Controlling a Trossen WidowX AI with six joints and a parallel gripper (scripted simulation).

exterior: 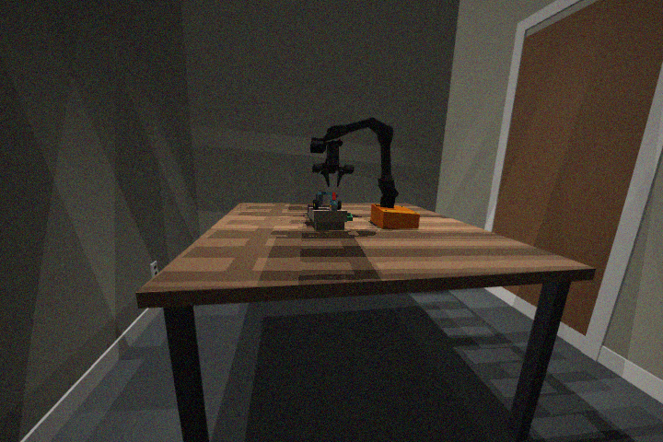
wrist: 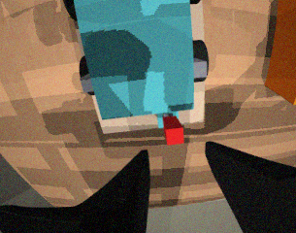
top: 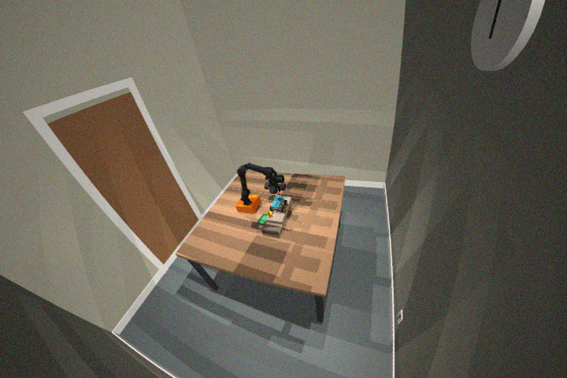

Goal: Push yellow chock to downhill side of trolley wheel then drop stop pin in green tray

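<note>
The teal trolley (top: 277,202) (wrist: 138,58) stands on the pale ramp (top: 272,226) (exterior: 330,219). The red-headed pin (top: 278,193) (exterior: 333,195) (wrist: 174,136) stands at the trolley's uphill end. The yellow chock (top: 270,213) is on the ramp just downhill of the trolley, on the tray side; the top view is too coarse to show whether it touches a wheel. The green tray (top: 262,218) (exterior: 349,216) lies beside the ramp. My gripper (exterior: 332,186) (wrist: 177,151) points down, partly open and empty, above the pin head, with a gap between fingertips and head in the exterior view.
The orange base block (top: 247,205) (exterior: 395,216) (wrist: 287,58) carries the arm, on the same side of the ramp as the tray. The wooden table (top: 244,236) (exterior: 270,261) bears everything. The trolley's body rises close to the pin's downhill side.
</note>
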